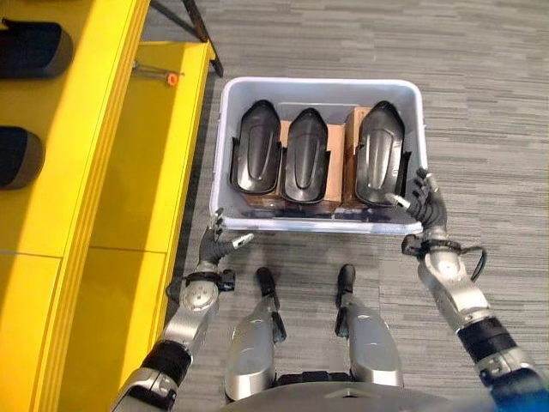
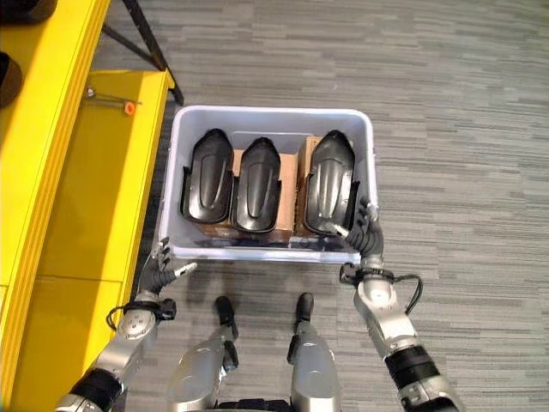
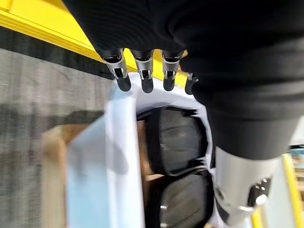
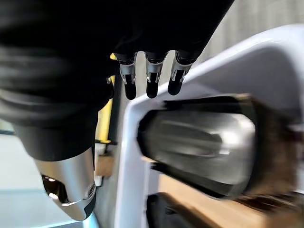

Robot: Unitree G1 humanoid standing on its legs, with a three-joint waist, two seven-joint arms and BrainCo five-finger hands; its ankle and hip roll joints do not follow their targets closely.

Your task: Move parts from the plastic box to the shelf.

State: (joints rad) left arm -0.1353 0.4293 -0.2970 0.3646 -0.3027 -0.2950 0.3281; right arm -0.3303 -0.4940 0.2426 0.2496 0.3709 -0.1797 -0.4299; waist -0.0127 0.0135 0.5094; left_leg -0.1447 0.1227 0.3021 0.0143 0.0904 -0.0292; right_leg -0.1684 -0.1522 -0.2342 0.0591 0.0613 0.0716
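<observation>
A: Plastic box point(image 1: 319, 225) sits on the grey carpet point(image 1: 480, 103) beside the yellow shelf point(image 1: 103, 172), holding three black parts point(image 1: 305, 154) side by side on brown cardboard point(image 1: 336, 150), one toward each side wall and one in the middle.

B: And the hands?

A: The left hand point(image 1: 214, 246) is at the box's near left corner, fingers straight and spread, no grip. The right hand point(image 1: 426, 206) is against the near right corner, fingers relaxed and extended along the rim.

B: Anything on the shelf?

A: Dark parts point(image 1: 30, 47) at its far left edge.

Three black parts point(image 1: 307, 154), one plastic box point(image 1: 322, 88), one yellow shelf point(image 1: 103, 129), two hands point(image 1: 426, 206)
</observation>
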